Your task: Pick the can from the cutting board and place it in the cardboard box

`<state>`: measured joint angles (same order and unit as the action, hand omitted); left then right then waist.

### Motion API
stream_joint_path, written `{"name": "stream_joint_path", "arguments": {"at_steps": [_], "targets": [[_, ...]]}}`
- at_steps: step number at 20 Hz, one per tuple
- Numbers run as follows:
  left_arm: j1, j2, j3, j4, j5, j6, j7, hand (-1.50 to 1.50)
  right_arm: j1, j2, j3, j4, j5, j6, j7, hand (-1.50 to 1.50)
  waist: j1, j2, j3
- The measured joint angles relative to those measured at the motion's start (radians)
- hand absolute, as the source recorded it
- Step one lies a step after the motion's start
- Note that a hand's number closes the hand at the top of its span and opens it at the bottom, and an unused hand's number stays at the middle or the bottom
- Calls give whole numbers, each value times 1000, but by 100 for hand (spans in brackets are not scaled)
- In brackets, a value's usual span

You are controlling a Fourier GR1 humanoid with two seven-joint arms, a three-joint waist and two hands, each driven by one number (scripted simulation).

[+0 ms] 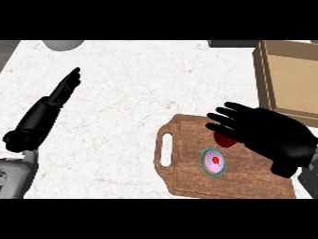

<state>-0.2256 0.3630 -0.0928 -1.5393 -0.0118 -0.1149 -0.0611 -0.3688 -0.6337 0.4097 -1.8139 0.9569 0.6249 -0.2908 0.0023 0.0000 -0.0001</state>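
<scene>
The fingers (224, 116) of the right hand (271, 133) are straight and slightly spread, holding nothing, stretched out over the upper part of the cutting board (247, 179) with the palm facing down. In the head view, a cupcake (213, 161) stands on that wooden board, seen from above as a round teal-rimmed top with a red mark, just below and to the left of the hand and apart from it. The dark red can shows on the board under the hand's fingers. The board's handle slot faces left. The cardboard box (295, 81) sits open at the upper right of the white marbled counter (127, 98), near the board. The left hand (65, 86) rests at the left, fingers straight and together, well apart from the board.
</scene>
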Motion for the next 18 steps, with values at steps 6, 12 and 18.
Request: {"name": "stream_joint_path", "arguments": {"at_steps": [6, 12, 18], "targets": [[-3, -20, 24, 5, -20, -27, 1, 0, -10, 50, -14, 118, 92, -69, -73, -150, 1, 1, 0], [3, -48, 42, 6, -53, -35, -9, 0, -8, 112, -9, 201, 162, -92, -126, -150, 1, 0, 0], [6, -70, 61, 8, -70, -60, -12, 0, -14, 155, -32, 250, 239, -108, -145, -150, 0, 0, 0]]}}
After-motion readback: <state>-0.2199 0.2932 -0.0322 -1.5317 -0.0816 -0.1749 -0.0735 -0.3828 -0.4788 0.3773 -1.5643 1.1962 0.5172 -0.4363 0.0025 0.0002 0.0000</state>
